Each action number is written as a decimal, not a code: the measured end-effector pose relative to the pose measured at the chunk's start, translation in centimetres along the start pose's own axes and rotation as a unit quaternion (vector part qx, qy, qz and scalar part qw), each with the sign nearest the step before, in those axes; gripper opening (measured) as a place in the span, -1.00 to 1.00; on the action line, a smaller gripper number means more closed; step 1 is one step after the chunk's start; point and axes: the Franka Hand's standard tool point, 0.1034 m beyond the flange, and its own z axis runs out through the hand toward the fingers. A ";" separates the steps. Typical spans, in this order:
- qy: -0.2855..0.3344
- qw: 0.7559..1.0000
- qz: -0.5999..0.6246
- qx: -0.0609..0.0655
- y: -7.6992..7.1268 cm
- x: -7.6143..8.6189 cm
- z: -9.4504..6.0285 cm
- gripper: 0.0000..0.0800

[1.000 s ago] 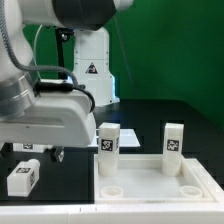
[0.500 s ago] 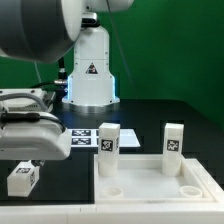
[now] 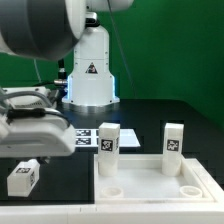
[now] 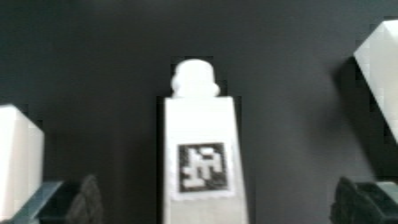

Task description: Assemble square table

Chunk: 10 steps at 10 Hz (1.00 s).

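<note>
The white square top [image 3: 150,180] lies at the exterior view's lower right, with two tagged white legs [image 3: 108,142] [image 3: 173,141] standing upright in its far corner sockets. A loose tagged leg [image 3: 22,178] lies on the black table at the lower left, also in the wrist view [image 4: 198,135], where its peg end points away. My gripper [image 4: 210,200] is open above this leg, one dark finger [image 4: 68,200] on each side of it, not touching. The arm's body hides most of the fingers in the exterior view.
The marker board [image 3: 83,136] lies on the table behind the legs. The white robot base [image 3: 88,70] stands at the back. Parts of other white pieces [image 4: 374,75] [image 4: 15,150] show at the wrist view's edges.
The arm has swung toward the exterior view's left, over the loose leg. The robot base and marker board now show behind it. The parts have not moved.
</note>
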 end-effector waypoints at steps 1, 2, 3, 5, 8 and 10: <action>0.009 1.000 -0.011 -0.001 -0.4 0.6 0.3 0.62; 0.012 1.000 -0.003 0.002 -0.1 0.8 0.8 0.62; 0.007 1.000 0.023 0.007 0.5 0.8 1.6 0.62; -0.001 0.999 0.042 0.010 1.1 0.7 2.2 0.62; -0.018 0.998 0.055 0.011 1.0 0.3 2.9 0.62; -0.060 0.996 0.070 0.013 0.3 -0.6 3.8 0.62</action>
